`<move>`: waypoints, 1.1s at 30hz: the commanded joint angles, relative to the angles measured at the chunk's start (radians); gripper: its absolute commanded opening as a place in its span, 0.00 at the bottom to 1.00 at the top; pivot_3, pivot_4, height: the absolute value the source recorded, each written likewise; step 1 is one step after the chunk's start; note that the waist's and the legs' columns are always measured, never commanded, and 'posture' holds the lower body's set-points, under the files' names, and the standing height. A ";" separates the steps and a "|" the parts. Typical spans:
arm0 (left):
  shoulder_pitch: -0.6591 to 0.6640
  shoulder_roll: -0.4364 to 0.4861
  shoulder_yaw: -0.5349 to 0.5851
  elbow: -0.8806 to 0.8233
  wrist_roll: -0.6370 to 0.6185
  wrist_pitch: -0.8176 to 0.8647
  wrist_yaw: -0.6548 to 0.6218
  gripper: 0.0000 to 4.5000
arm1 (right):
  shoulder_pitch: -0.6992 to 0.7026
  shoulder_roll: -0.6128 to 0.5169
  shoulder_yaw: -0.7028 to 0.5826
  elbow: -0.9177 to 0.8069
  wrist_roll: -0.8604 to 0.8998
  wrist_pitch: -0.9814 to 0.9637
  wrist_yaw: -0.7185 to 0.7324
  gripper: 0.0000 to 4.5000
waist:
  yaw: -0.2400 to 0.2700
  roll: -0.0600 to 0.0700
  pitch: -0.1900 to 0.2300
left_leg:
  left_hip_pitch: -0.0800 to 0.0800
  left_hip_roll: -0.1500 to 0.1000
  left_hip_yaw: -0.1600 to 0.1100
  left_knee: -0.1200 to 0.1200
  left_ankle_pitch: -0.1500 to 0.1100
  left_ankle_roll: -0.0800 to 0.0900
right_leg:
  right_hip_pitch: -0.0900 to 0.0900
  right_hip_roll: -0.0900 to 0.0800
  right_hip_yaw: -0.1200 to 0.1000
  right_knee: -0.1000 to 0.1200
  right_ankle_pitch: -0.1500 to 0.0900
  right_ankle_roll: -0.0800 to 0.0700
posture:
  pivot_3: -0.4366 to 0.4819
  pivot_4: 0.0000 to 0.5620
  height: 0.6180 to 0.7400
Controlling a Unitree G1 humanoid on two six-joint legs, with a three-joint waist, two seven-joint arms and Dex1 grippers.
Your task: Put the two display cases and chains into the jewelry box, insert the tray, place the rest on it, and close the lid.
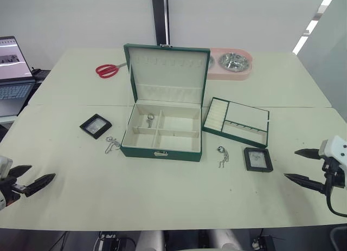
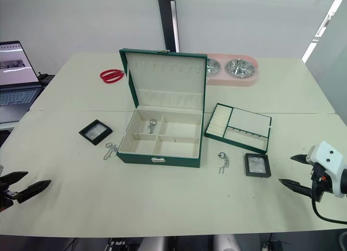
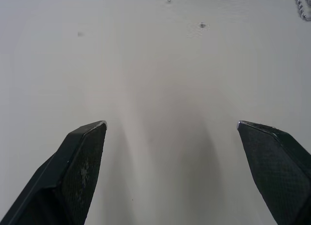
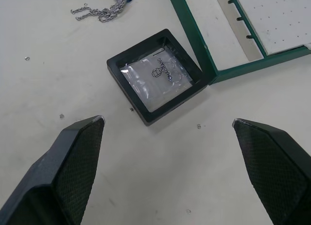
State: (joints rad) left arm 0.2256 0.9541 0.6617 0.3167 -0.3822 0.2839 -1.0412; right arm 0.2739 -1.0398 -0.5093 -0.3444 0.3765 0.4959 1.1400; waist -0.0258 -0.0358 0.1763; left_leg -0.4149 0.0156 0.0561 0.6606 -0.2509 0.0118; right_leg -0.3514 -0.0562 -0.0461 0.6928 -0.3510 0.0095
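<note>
A: Pale cream surface [image 1: 162,207], wide and mostly bare at the near edge, with a laptop [image 1: 13,72] at the far left, red scissors [image 1: 108,70] and a pink double bowl [image 1: 230,64] at the back.

B: Dead centre sits the jewelry box [image 1: 162,126], its lid [image 1: 168,72] standing upright. One chain [image 1: 150,120] lies in a rear compartment.

A: Just right of it, the tray [image 1: 237,121], angled, on the surface. A second chain [image 1: 222,156] lies in front of the tray, a third chain [image 1: 111,144] by the box's front-left corner.

B: Left end effector [image 1: 32,180] hangs low at the near-left edge, fingers spread, gripping nothing. The left display case [image 1: 95,126] is well apart from it, further back.

A: Its wrist view adds little: bare surface between the two fingertips, a scrap of chain at one corner.

B: Right end effector [image 1: 303,165] is also released, jaws wide. The right display case [image 1: 257,159] lies near it, toward the box.

A: The right wrist view gives what the head views can't: printed lettering on that case's window, and its corner touching the tray rim.
</note>
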 commanded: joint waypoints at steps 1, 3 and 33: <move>-0.008 -0.003 0.005 -0.043 -0.019 0.005 0.001 0.99 | -0.039 -0.025 -0.003 0.001 0.005 -0.024 0.009 1.00 | -0.001 0.000 0.000 | 0.000 0.000 0.000 0.000 0.000 0.000 | 0.000 0.000 0.000 0.000 0.000 0.000 | 0.48 0.27 1.00; -0.016 -0.004 0.004 -0.047 -0.022 0.007 0.007 0.99 | -0.058 -0.029 0.005 0.003 0.006 -0.027 0.015 1.00 | -0.001 0.000 0.000 | 0.000 0.000 0.000 0.000 0.000 0.000 | 0.000 0.000 0.000 0.000 0.000 0.000 | 0.48 0.27 1.00; -0.055 -0.034 -0.011 -0.014 -0.003 -0.097 0.048 0.99 | -0.456 0.015 0.194 -0.059 0.152 0.089 -0.057 1.00 | -0.004 0.000 0.000 | 0.000 0.000 0.000 0.001 0.000 0.000 | 0.000 0.000 0.000 0.002 0.000 0.000 | 0.48 0.27 1.00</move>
State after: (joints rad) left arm 0.1788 0.9170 0.6446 0.3209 -0.3793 0.2048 -0.9942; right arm -0.1472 -1.0256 -0.3230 -0.3704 0.4964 0.5641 1.1029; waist -0.0301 -0.0356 0.1762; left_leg -0.4145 0.0156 0.0563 0.6612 -0.2508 0.0117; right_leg -0.3519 -0.0562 -0.0460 0.6948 -0.3509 0.0095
